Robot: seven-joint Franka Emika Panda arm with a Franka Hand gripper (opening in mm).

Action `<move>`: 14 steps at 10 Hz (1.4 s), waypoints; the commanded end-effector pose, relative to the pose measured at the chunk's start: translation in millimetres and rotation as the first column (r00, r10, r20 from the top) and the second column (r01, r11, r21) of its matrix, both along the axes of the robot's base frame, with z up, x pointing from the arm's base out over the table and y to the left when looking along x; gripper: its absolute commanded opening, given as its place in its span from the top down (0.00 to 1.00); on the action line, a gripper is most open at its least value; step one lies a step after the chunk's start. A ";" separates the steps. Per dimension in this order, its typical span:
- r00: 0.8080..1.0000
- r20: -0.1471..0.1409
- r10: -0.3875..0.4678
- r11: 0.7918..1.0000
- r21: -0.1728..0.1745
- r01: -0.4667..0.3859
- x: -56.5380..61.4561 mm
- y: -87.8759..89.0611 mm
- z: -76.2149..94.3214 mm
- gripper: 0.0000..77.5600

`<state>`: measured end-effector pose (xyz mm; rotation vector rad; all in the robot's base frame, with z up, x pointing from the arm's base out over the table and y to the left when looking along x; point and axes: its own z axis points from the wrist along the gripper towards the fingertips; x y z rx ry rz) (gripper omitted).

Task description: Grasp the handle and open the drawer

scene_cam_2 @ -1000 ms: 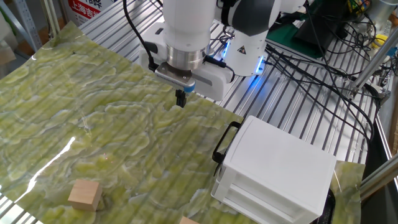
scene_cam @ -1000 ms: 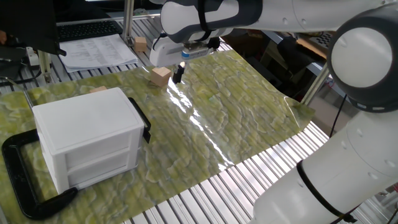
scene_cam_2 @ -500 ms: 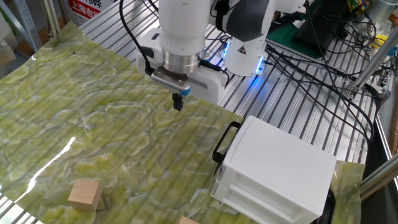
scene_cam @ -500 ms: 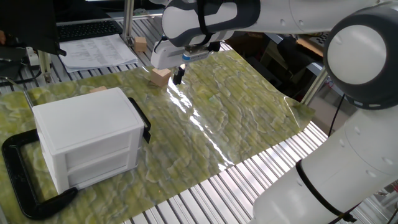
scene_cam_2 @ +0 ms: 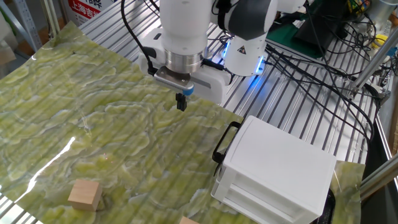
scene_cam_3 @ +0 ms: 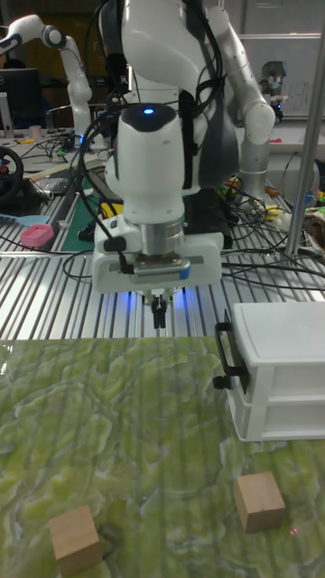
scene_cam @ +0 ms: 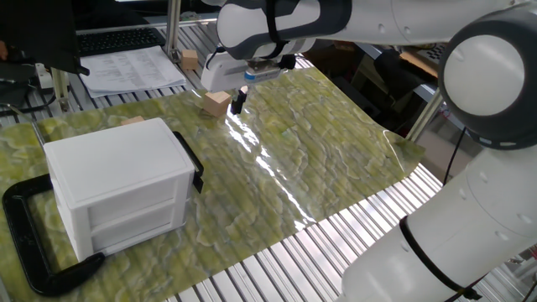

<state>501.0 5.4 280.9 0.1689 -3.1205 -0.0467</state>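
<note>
Near side, one fixed view: black C-clamp (scene_cam: pixel 33 243) wrapped round the base of the white cabinet (scene_cam: pixel 117 189). Drawer (scene_cam: pixel 130 186) fully shut, front flush. Handle (scene_cam: pixel 190 162) on the cabinet's side face, untouched.

Further out: gripper (scene_cam: pixel 238 102) above the green mat (scene_cam: pixel 319 159), well apart from the handle and from the wooden blocks (scene_cam: pixel 216 102). Fingers (scene_cam_2: pixel 181 102) pressed together or nearly so, no gap visible, nothing held.

Changes over the last second: small only. Gripper shifted slightly across the mat, first away from the cabinet side, then partway back; fingers closed throughout. Drawer and handle unchanged. Probably repositioning before the approach; grasp not yet started, fingers to be opened first. Task barely begun.

View differences:
- Other fixed view: handle (scene_cam_2: pixel 224 142) seen face-on as a bar bracket standing off the drawer (scene_cam_2: pixel 280 163); clear run of mat between gripper (scene_cam_2: pixel 181 102) and handle.
- Tall fixed view: gripper (scene_cam_3: pixel 159 313) and handle (scene_cam_3: pixel 229 354) at roughly similar height, lateral gap obvious; two blocks up front (scene_cam_3: pixel 260 500), (scene_cam_3: pixel 75 538).
- One fixed view: only one showing the clamp properly.
</note>
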 end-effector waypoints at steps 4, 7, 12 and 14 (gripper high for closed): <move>0.999 0.010 0.046 0.999 -0.008 -0.046 20.1 33.5 -6.8 1.00; 0.997 -0.002 0.079 0.997 -0.014 -0.079 33.0 34.4 -3.3 1.00; 0.999 -0.006 0.044 0.998 -0.035 -0.044 30.3 36.7 -5.2 1.00; 0.999 -0.006 0.038 0.999 -0.036 -0.039 30.3 36.7 -5.2 1.00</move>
